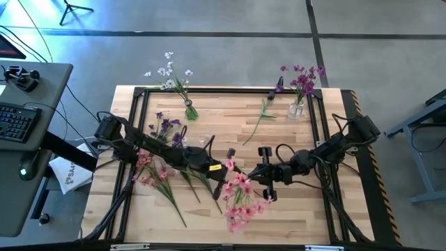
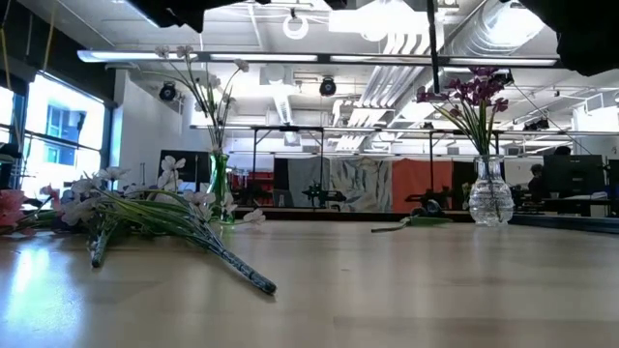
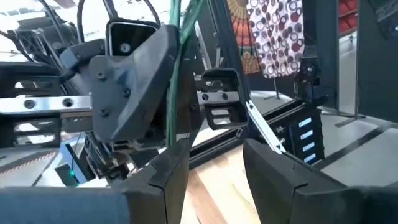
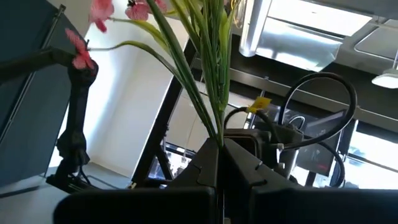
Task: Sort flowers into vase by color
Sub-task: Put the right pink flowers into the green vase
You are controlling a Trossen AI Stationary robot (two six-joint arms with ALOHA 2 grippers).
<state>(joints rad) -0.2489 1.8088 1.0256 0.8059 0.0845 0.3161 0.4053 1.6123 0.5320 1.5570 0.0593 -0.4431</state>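
My right gripper is shut on a bunch of pink-flowered sprigs over the table's middle near part. My left gripper is open and faces it at close range. One green stem runs just past one of its fingers, and I cannot tell whether they touch. A green vase with white flowers stands at the far left, and a clear glass vase with purple flowers at the far right. Loose pink sprigs and purple sprigs lie flat on the left. My right gripper pinches several green stems of the pink bunch together between its two fingers, near the stems' cut ends. The stems fan out from the fingers toward the blossoms. The bunch is lifted clear of the table; the low view shows nothing of it on the wood.
A single green sprig lies on the wood near the glass vase. A black frame runs round the tabletop. The loose sprigs' stems reach toward the near right. A desk with a keyboard stands left of the table.
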